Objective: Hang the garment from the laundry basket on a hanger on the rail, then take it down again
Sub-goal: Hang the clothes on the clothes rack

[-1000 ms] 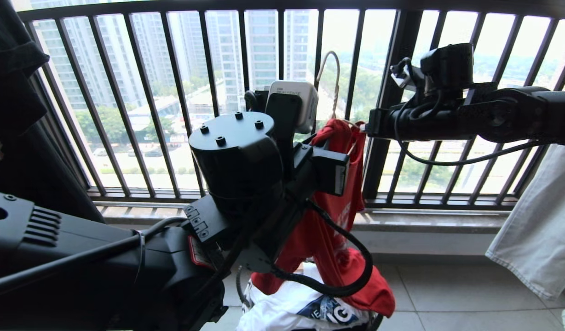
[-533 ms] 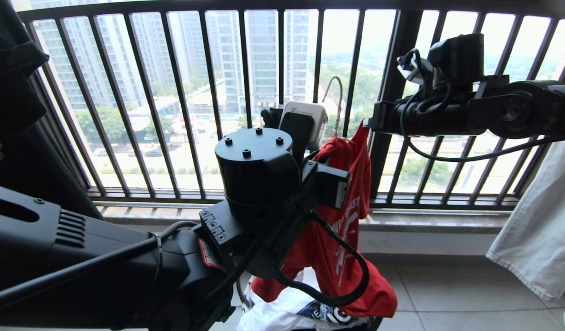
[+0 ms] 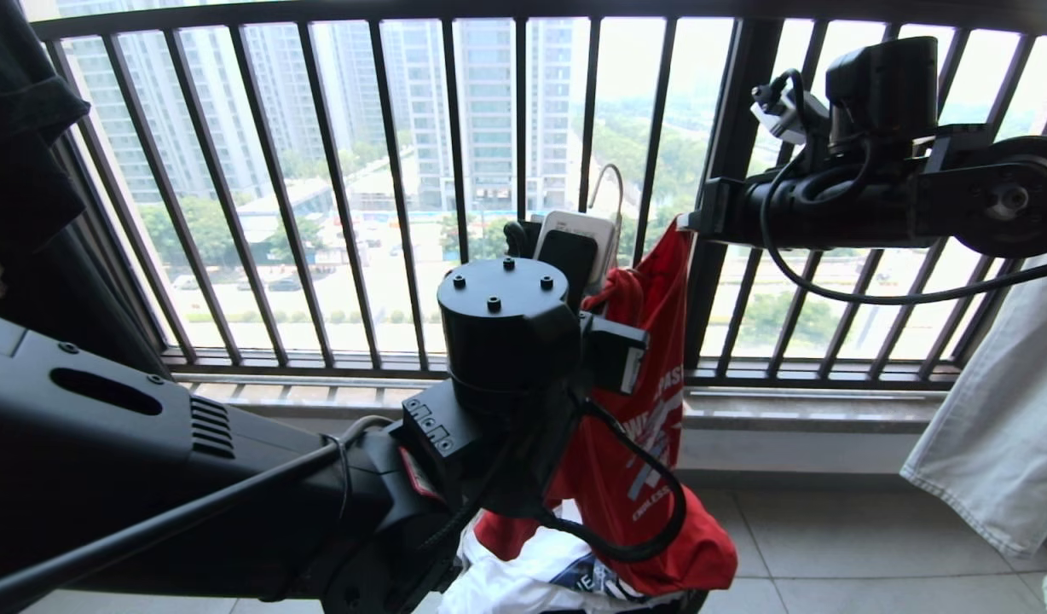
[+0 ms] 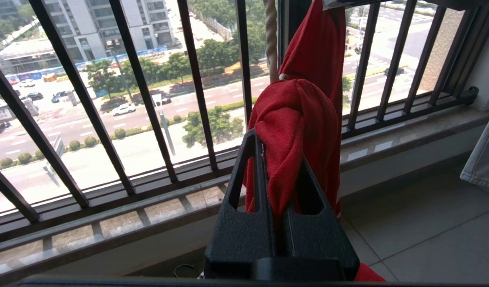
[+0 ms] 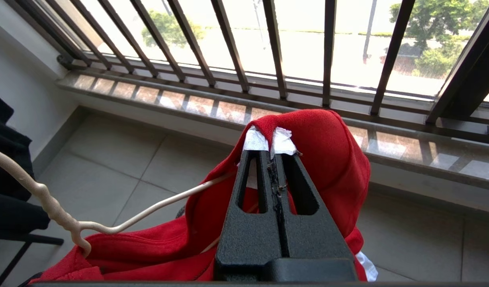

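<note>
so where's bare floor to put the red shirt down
Bare tiles lie between the basket pile and the hanging pale cloth, below the window ledge. Crowded spot: the white printed T-shirt under the red T-shirt.

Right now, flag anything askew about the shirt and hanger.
The garment hangs bunched rather than spread: the left tool and right tool each pinch a fold, and both arms of the hanger run into the cloth.
</note>
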{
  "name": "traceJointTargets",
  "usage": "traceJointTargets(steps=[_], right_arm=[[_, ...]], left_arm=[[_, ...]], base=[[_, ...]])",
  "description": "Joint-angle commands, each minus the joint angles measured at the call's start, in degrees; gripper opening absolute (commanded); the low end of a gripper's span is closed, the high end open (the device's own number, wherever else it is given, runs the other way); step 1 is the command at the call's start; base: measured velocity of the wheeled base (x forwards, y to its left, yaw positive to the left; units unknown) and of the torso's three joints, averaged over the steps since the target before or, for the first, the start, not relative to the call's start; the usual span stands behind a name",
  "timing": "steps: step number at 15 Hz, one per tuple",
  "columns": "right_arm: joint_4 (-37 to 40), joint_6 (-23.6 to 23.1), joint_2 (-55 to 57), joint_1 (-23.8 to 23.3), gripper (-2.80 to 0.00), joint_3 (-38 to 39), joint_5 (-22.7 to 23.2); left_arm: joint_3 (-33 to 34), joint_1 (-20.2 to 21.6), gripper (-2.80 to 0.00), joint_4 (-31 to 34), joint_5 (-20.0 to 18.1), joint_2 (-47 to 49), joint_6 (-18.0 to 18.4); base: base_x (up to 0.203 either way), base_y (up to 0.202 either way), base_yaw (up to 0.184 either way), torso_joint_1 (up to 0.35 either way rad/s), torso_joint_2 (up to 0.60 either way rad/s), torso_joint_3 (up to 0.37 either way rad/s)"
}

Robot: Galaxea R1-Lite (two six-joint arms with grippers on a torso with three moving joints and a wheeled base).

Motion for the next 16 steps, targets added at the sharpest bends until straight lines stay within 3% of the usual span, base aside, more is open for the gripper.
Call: traceJointTargets(steps=[1,6,16], right_arm=[[0.0,0.0,-4.2,2.3,-2.8,3.0,0.3],[-0.2,-1.0,-7.8,7.5,-2.8,6.2,1.0],[0.0,-1.8,-13.5,12.8,-2.8,11.0,0.5]], left_arm=[[-0.2,0.0,-2.8,-0.4,0.0,0.5,-0.3],[-1.5,-0.2,-2.8,-2.9,0.0,1.7,-2.8],[-3.0,0.1,-2.8,-4.7,1.4,3.4,-2.3]], base=[[0.0,0.0,0.0,0.0,0.0,0.0],[0.0,0.0,0.0,0.0,0.0,0.0],[0.0,0.0,0.0,0.0,0.0,0.0]])
